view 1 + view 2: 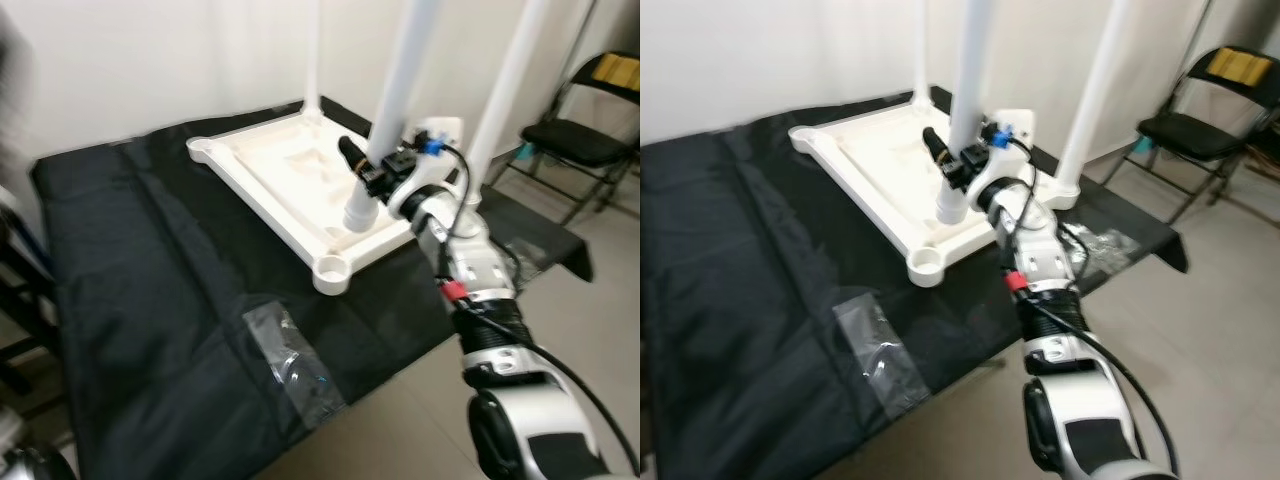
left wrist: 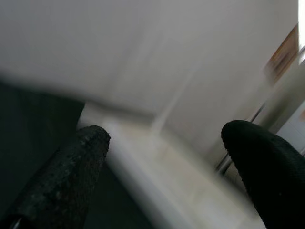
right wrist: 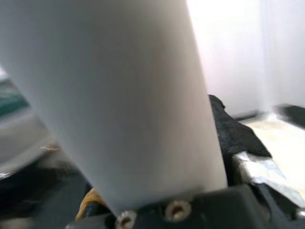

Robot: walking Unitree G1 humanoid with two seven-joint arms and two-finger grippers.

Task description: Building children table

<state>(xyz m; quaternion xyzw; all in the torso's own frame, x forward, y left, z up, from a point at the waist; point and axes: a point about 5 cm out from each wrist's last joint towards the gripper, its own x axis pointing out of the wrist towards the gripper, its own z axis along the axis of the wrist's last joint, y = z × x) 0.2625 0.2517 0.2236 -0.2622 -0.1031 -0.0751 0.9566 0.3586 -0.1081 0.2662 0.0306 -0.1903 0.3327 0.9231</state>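
A bench draped in black cloth (image 1: 150,300) carries the white tabletop (image 1: 290,175) upside down near its far right side, with two white legs standing up from its corners while the near and left corner sockets sit empty. The right tool (image 1: 362,168) is clamped round a third leg (image 1: 390,120) just above its base — a crinkled clear plastic bag (image 1: 295,365) lies near the front edge. The left tool (image 2: 162,157) hangs with fingers spread, holding nothing.

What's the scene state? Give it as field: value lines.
surface: black cloth
tabletop: white, upside down, on the cloth
legs: two standing upright in corner sockets, one held by the right gripper
empty sockets: near and left corners
right gripper: shut on the near leg, low down
left gripper: open, view blurred
plastic bag: clear, near cloth edge
chair: black, folding, robot's right
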